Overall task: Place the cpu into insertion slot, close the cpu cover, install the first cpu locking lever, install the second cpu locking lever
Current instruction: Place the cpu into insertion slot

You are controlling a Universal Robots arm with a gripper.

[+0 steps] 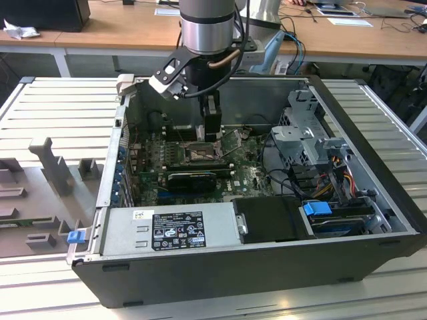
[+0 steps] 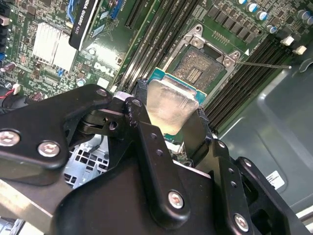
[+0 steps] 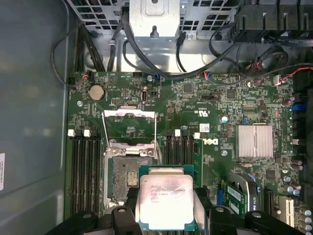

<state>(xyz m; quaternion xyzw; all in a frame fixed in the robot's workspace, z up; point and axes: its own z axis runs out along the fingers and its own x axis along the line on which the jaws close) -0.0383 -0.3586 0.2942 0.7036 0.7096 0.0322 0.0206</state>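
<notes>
Open PC case point(image 1: 253, 273) lay on a ribbed metal table point(image 1: 60, 100) — labelled power supply point(image 1: 167, 230) along its near edge, metal drive cage point(image 1: 303, 137) toward the exterior view's right. Green motherboard point(image 3: 205, 98) carried a finned silver heatsink point(image 3: 254, 141), coin cell point(image 3: 97, 91), black memory slots point(image 3: 85, 166). Wooden desk point(image 1: 120, 30) behind.

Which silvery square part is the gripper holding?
The cpu, smooth-topped, clamped in the gripper, not yet in the insertion slot; the ribbed heatsink sits on the board.

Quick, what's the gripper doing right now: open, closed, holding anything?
The gripper: closed on the cpu, holding it clear of the insertion slot, which sits uncovered with nothing in it.
</notes>
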